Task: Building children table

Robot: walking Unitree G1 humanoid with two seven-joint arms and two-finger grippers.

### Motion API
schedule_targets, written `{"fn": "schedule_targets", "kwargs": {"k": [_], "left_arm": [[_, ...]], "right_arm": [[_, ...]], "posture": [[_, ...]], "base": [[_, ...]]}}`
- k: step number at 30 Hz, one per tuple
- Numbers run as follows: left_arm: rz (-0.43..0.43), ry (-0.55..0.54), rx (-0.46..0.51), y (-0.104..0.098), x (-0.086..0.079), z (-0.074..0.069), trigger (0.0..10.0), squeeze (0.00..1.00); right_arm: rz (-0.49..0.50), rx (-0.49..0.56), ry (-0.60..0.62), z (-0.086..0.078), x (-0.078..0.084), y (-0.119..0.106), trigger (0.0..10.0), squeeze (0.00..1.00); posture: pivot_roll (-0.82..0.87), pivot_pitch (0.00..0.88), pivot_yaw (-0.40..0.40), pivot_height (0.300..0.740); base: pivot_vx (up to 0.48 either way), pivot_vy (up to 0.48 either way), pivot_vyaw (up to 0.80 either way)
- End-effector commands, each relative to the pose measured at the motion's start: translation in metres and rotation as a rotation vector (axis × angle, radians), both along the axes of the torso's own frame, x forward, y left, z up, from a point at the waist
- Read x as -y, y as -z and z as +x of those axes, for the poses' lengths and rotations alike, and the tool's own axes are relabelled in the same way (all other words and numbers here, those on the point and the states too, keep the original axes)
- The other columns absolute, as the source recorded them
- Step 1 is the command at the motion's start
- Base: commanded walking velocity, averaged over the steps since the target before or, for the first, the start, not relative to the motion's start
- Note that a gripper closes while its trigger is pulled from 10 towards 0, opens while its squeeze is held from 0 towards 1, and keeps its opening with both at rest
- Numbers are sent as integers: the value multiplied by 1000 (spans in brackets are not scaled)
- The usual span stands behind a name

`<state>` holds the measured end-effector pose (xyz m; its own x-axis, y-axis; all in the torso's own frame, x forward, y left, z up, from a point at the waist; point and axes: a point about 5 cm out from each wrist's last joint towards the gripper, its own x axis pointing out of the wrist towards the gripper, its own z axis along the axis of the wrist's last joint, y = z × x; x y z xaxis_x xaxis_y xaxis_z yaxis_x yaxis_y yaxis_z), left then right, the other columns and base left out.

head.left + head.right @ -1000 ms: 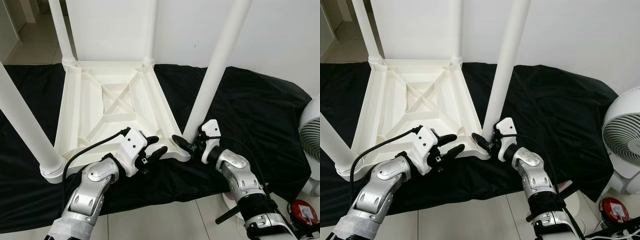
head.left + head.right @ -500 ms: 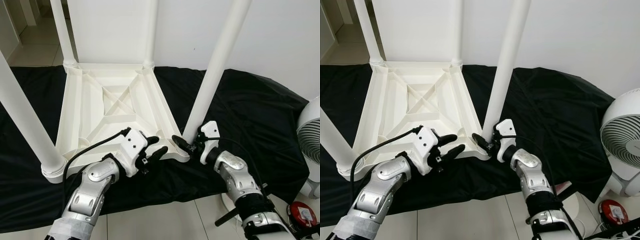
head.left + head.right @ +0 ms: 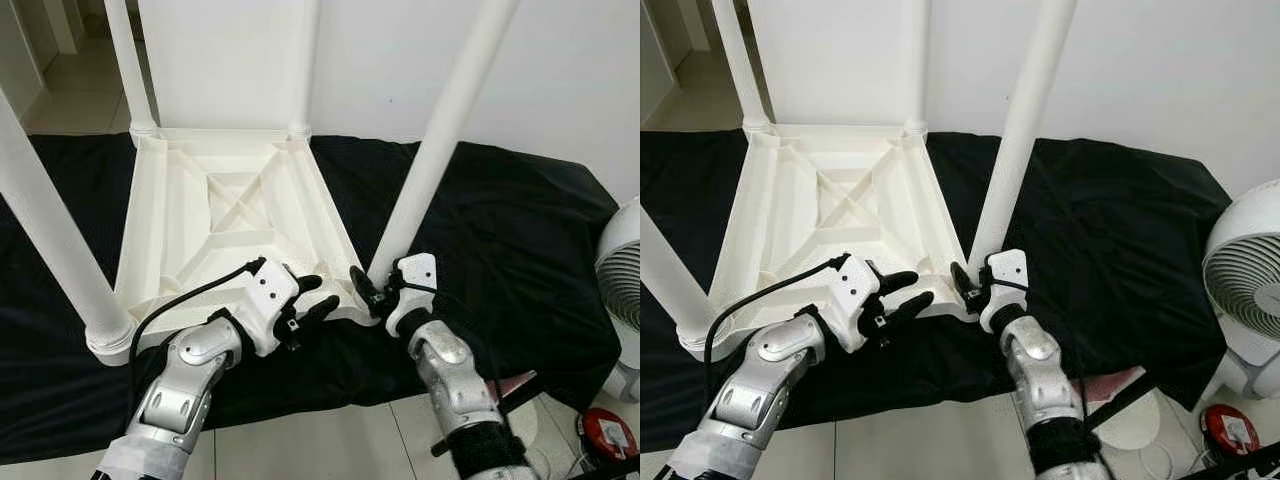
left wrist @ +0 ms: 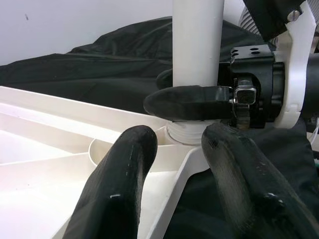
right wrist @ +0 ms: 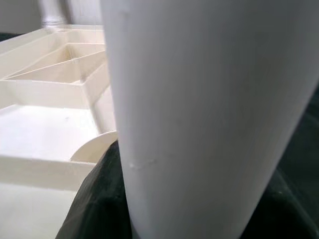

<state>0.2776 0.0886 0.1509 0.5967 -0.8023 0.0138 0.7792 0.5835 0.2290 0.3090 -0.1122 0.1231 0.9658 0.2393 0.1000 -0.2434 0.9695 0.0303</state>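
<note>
Children's table (image 3: pixel 225 215), flipped upside down on a black cloth (image 3: pixel 500 220) over a work table, ribbed underside up. Right claw (image 3: pixel 372 294) is clenched around the base of the near-right leg (image 3: pixel 440 140), right at its corner socket. Left claw (image 3: pixel 308 298) sits just left of it, fingers (image 4: pixel 119 184) spread apart and grasping nothing (hovering over the near rim). White fan (image 3: pixel 1245 300) at far right.

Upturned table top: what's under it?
The table top lies on a black cloth spread over a work table. Whatever lies beneath its middle is covered; at its near corner, the right gripper clamps a white leg.
</note>
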Motion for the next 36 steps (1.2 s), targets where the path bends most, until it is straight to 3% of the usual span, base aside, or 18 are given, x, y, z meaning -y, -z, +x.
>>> {"fn": "schedule_targets", "kwargs": {"k": [1, 5, 19, 20, 30, 31, 32, 36], "left_arm": [[1, -20, -1, 2, 2, 2, 10000, 0], [1, -12, 0, 1, 3, 2, 10000, 0], [3, -8, -3, 2, 4, 2, 10000, 0], [2, -9, -3, 2, 4, 2, 10000, 0], [-3, -14, -6, 3, 4, 1, 10000, 0], [-3, -14, -7, 3, 4, 1, 10000, 0], [-3, -13, -7, 3, 5, 0, 10000, 0], [-4, -9, -7, 4, 4, 0, 10000, 0]], "right_arm": [[-14, -25, 108, -4, 4, 5, 10000, 0], [-1, -25, 123, -7, -5, 2, 10000, 0], [-29, -31, 114, -10, -6, -1, 10000, 0], [-31, -31, 113, -10, -5, -1, 10000, 1000], [-7, 3, 27, -10, 6, -9, 10000, 1000], [-7, 3, 21, -11, 7, -10, 10000, 902], [-26, -2, -42, -13, 8, -9, 10000, 0], [-91, -17, -214, -19, 15, -7, 10000, 0]], "posture": [[74, 0, -95, 740], [72, 0, -93, 740], [68, 0, -93, 740], [70, 0, -95, 740], [67, 0, -101, 740], [67, 0, -101, 740], [65, 0, -101, 740], [62, 3, -99, 740]], "base": [[0, 0, 0], [0, 0, 0], [0, 0, 0], [0, 0, 0], [0, 0, 0], [0, 0, 0], [0, 0, 0], [0, 0, 0]]}}
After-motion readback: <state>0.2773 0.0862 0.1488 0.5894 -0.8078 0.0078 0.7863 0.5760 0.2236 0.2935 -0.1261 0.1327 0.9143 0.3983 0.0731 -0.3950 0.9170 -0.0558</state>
